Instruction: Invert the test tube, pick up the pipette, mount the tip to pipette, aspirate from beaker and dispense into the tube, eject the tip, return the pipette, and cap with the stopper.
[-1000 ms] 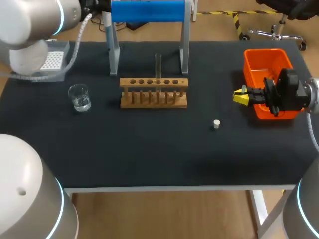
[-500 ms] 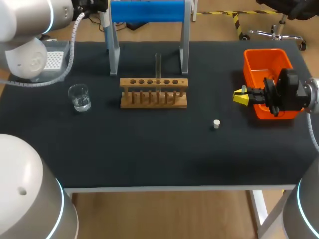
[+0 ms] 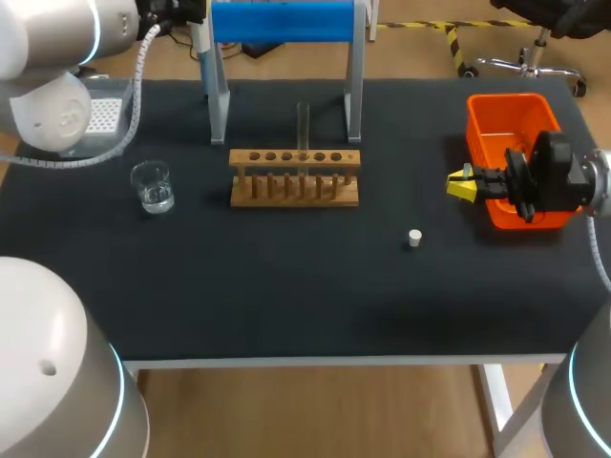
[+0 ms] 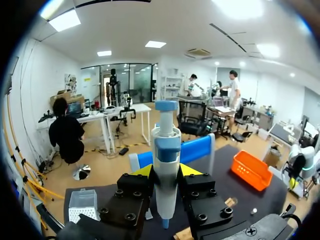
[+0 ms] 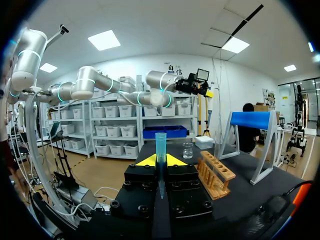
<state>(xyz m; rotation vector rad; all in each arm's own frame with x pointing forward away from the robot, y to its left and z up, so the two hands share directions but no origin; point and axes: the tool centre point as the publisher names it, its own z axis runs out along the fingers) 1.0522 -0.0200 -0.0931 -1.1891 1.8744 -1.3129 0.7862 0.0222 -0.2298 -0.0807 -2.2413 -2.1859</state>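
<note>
Movement of the left arm (image 3: 57, 105) has nearly stopped, the left gripper (image 4: 166, 172) clenched on the pipette (image 4: 166, 145); the right gripper (image 5: 160, 162) pinches a blue tip (image 5: 160, 145) upright beside the orange bin (image 3: 496, 99), so mounting looks next. Clear liquid sits in the beaker (image 3: 152, 185), while the test tube (image 3: 303, 124) stands in the rack (image 3: 294, 179), apparently unfilled.

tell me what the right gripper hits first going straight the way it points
Likely nothing: the right gripper, shut on a blue tip, aims along the table just beside the wooden rack, with the glass slightly off line too. Depth is unclear.
</note>
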